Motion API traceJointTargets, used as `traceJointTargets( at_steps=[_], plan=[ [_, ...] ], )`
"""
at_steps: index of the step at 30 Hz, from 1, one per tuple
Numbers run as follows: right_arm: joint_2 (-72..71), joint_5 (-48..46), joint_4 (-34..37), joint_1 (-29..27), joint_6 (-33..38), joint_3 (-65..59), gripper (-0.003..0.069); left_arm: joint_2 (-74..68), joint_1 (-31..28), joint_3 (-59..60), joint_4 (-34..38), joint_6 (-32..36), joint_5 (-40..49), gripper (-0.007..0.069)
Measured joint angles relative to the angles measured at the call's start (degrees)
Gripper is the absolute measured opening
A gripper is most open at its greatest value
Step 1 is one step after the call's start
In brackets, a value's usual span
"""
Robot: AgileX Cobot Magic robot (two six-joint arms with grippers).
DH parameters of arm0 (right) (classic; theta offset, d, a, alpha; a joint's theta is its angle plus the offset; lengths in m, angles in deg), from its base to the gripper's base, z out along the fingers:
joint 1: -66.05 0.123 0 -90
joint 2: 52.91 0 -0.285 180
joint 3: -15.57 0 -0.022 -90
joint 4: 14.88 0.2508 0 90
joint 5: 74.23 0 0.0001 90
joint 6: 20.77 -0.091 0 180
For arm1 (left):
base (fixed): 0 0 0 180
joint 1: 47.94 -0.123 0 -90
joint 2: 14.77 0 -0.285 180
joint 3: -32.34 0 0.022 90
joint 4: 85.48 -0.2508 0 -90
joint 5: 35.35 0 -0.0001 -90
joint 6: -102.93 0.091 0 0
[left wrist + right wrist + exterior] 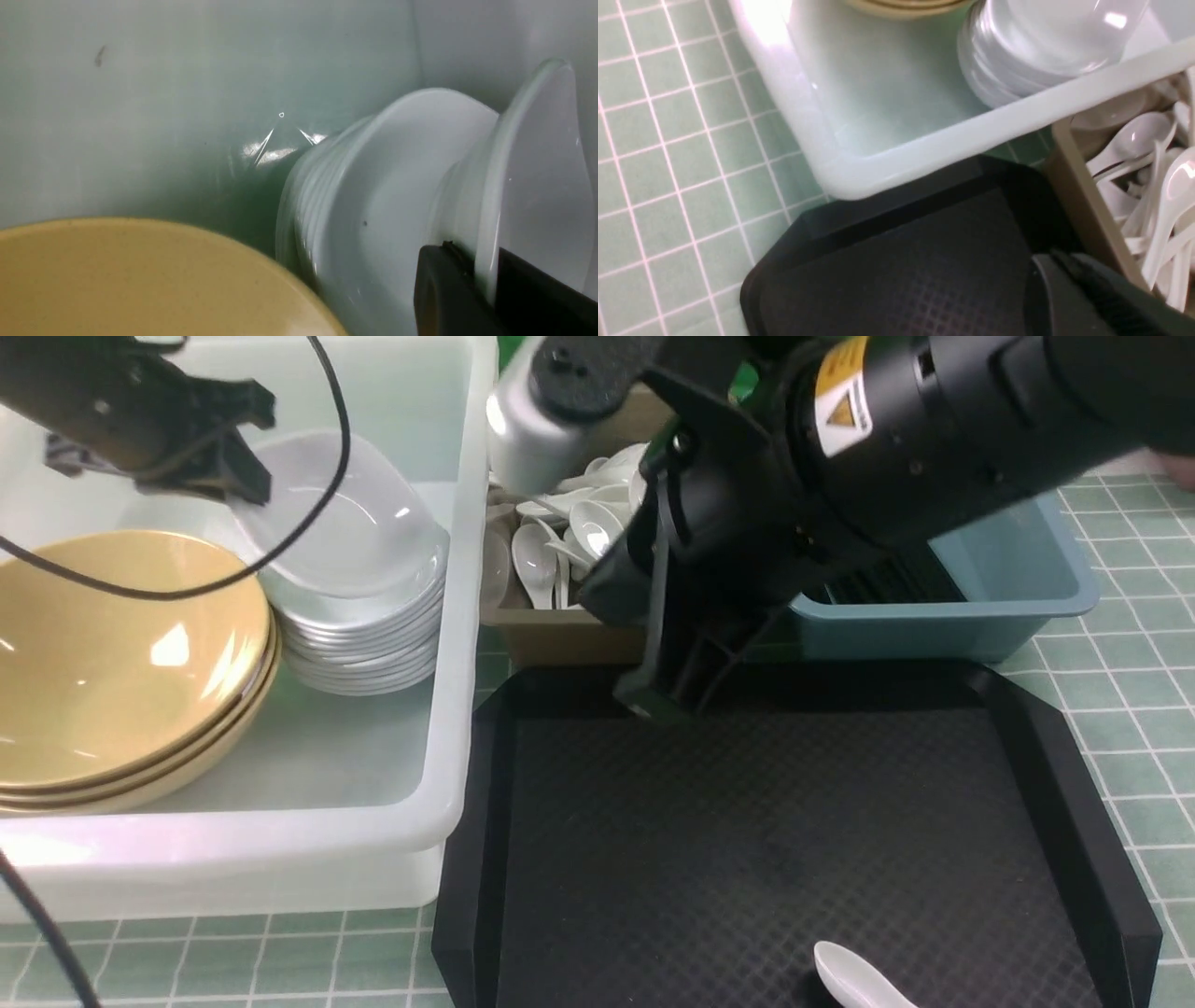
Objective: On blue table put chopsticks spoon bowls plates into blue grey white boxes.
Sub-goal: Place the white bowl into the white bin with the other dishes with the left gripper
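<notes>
black tray (747,821) mostly open, one spoon (854,980) at its near edge; right arm (887,457) hangs over the grey box (560,637)

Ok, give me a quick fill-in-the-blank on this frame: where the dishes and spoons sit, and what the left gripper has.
1. The left gripper is shut on a white ____, over the stack of plates.
2. The tan bowls sit stacked in the ____ box.
3. One loose spoon lies on the black ____.
4. The taupe box is full of white ____.
Missing words: plate; white; tray; spoons.
</notes>
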Motion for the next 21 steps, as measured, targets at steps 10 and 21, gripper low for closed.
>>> traceJointTargets(
  at_steps=[10,21],
  plan=[
    [0.0,-0.5,0.0,0.0,0.0,0.3,0.0059,-4.4,-0.4,0.0,0.9,1.8,-1.9,0.0051],
    [0.0,-4.0,-1.6,0.0,0.0,0.5,0.0067,-4.8,-0.4,-1.5,-0.5,5.8,1.8,0.0438]
  ],
)
